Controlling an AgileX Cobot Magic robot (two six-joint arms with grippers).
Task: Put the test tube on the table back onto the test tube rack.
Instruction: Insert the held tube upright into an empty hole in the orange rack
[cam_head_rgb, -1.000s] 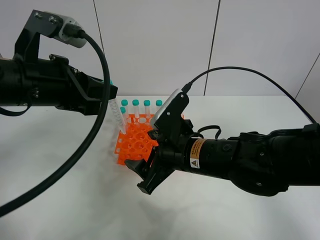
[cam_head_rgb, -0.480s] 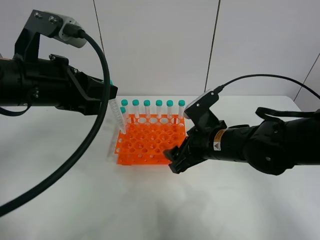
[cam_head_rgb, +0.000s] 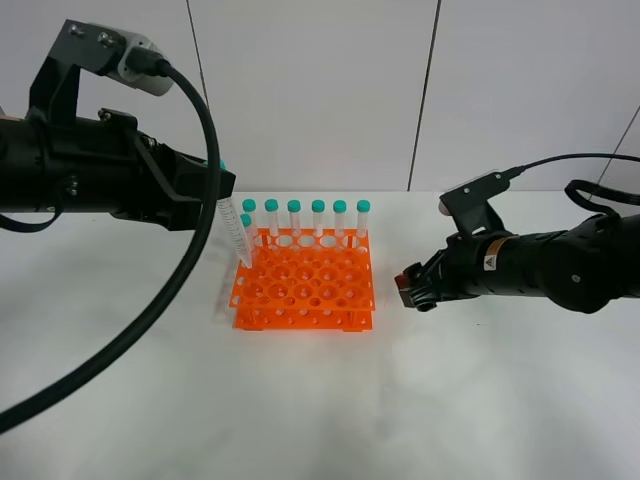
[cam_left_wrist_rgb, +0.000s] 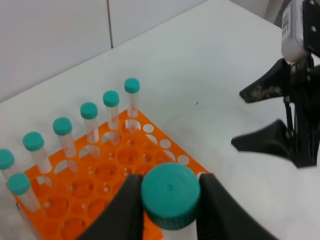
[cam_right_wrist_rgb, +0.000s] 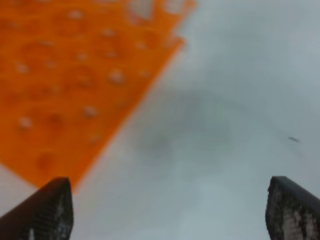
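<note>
One test tube, cap clamped in the left gripper, hangs tilted over the test tube rack. Right gripper stands wide, empty. Next: centre tip over a free hole, descend.

Our left tool, upper left, pinches the test tube while our right tool, mid-right, gapes wide.
</note>
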